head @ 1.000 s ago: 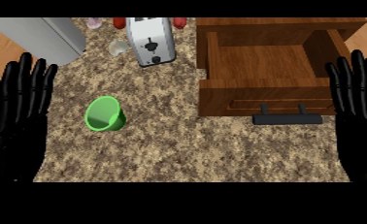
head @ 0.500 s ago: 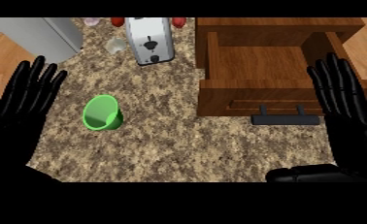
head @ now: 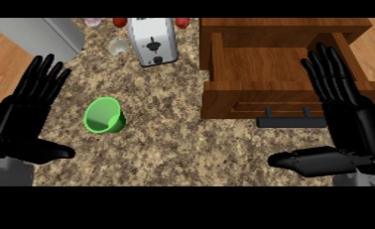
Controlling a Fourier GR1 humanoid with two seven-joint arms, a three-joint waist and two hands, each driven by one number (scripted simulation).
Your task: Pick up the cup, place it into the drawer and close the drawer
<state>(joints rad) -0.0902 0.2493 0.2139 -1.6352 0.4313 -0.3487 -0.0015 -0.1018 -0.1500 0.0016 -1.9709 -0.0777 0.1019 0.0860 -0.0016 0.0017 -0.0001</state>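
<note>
Two-handed, yet grasping nothing. Holding the left hand (head: 29,111) open at the view's left edge, fingers straight and fanned toward the top, thumb sticking out to the right over the counter (head: 183,143). Holding the right hand (head: 350,114) open likewise at the right edge, fingers straight and overlapping the right side of the drawer (head: 242,96) in the view, thumb pointing left; unable to tell whether touching the wood. Touching the cup (head: 104,116) with neither hand.

Finding one cup on the speckled brown counter, just right of the left hand and well apart from the drawer: bright green, plain, its open mouth facing the view, darker green within. Reading no writing or label on it.

Seeing one wooden drawer pulled open at the upper right, with one black handle (head: 291,122) on its front. Counting one white toaster (head: 154,40) at top centre, dark marks on its face, no brand legible. Noting one grey box (head: 40,37) at top left, one pale round thing (head: 118,46) just left of the toaster, and along the top edge two red things (head: 119,22) (head: 181,23) and one pinkish thing (head: 93,22), all too small to tell.
</note>
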